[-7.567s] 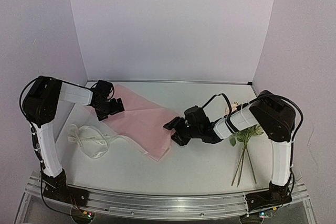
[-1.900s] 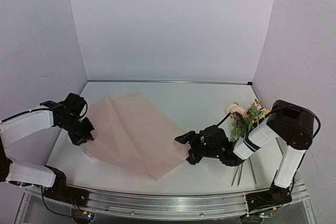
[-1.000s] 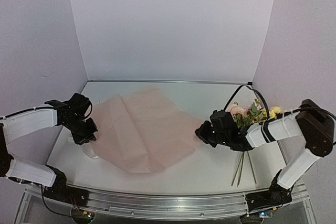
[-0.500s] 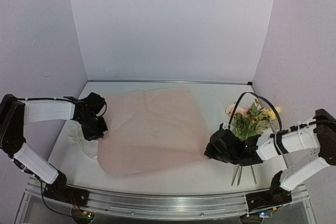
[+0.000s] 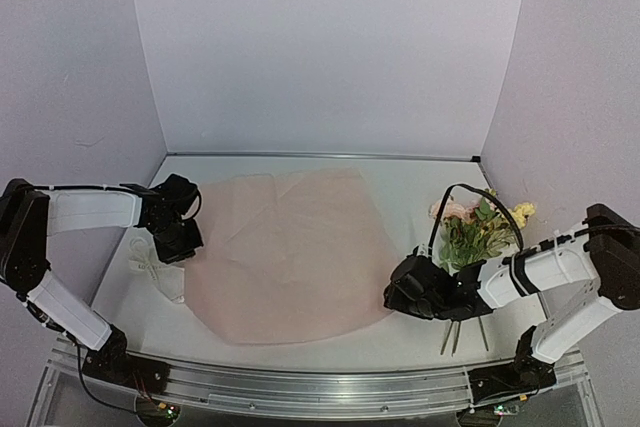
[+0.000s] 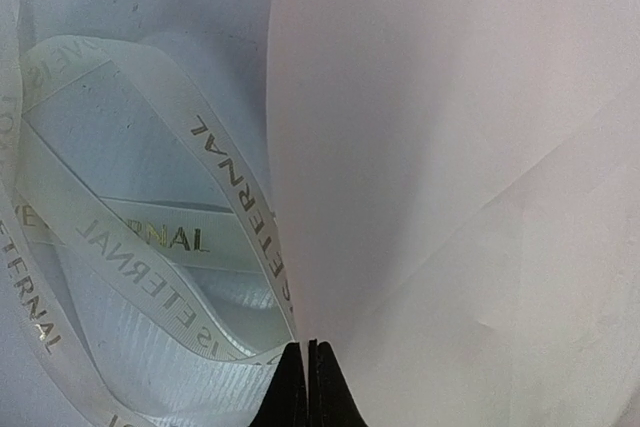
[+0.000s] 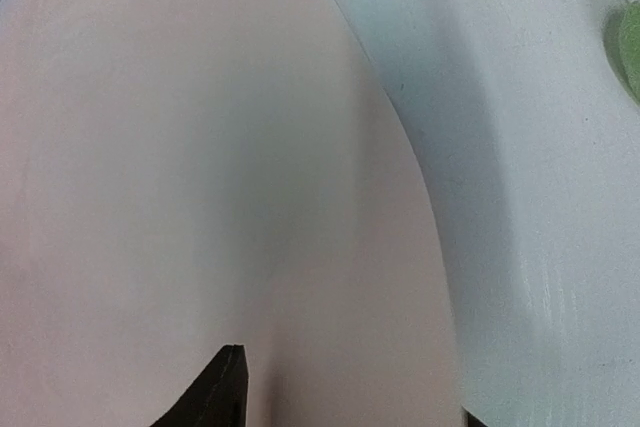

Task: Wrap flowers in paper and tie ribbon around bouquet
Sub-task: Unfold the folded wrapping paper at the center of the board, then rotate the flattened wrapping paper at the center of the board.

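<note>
Large thin pink tissue paper sheet is spread on bench, left edge pinched by left pincer; right pincer is parted. Pink-and-yellow flower bunch and white lettered ribbon are unused: wrapping, tying outstanding

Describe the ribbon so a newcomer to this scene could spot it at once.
Start at the large pink paper spread over the middle of the table and follow it to its left edge, where the left gripper is shut on it. Just outside that edge lies the ribbon, in loose loops. It is the only narrow white band, printed with gold lettering.
</note>
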`<action>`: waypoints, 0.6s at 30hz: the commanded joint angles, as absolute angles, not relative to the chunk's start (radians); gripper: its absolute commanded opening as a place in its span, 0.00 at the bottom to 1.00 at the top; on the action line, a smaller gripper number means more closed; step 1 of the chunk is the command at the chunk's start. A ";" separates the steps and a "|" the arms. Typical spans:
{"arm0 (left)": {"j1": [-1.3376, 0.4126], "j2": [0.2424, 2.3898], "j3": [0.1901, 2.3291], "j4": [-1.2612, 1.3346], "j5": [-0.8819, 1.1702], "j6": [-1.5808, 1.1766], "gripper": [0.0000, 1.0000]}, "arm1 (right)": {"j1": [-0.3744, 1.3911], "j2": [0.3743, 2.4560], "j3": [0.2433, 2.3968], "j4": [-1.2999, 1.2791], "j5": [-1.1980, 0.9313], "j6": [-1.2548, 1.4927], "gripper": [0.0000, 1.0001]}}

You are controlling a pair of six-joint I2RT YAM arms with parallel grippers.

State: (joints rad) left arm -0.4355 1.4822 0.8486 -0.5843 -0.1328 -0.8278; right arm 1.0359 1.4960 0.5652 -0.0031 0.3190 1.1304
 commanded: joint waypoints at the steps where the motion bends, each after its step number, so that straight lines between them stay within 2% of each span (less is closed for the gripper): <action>1: -0.434 1.471 0.842 -0.535 -0.120 -0.778 0.00 | 1.032 1.473 0.597 -0.020 0.296 1.134 0.54; 4: -0.437 1.456 0.838 -0.525 -0.090 -0.778 0.00 | 1.014 1.500 0.634 -0.020 0.251 1.141 0.54; 9: -0.443 1.418 0.829 -0.537 -0.062 -0.793 0.00 | 0.970 1.535 0.664 -0.045 0.224 1.171 0.38; 13: -0.447 1.406 0.825 -0.553 -0.049 -0.799 0.00 | 0.958 1.534 0.680 -0.102 0.221 1.168 0.36; 15: -0.456 1.395 0.825 -0.561 -0.045 -0.803 0.00 | 0.956 1.540 0.698 -0.137 0.229 1.153 0.26; 18: -0.469 1.366 0.822 -0.574 -0.040 -0.812 0.00 | 0.944 1.581 0.785 -0.228 0.250 1.101 0.05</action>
State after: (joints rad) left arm -0.4497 1.4264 0.8280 -0.5508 -0.0574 -0.8035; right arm 0.9566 1.5418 0.6718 -0.1034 0.2201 1.1524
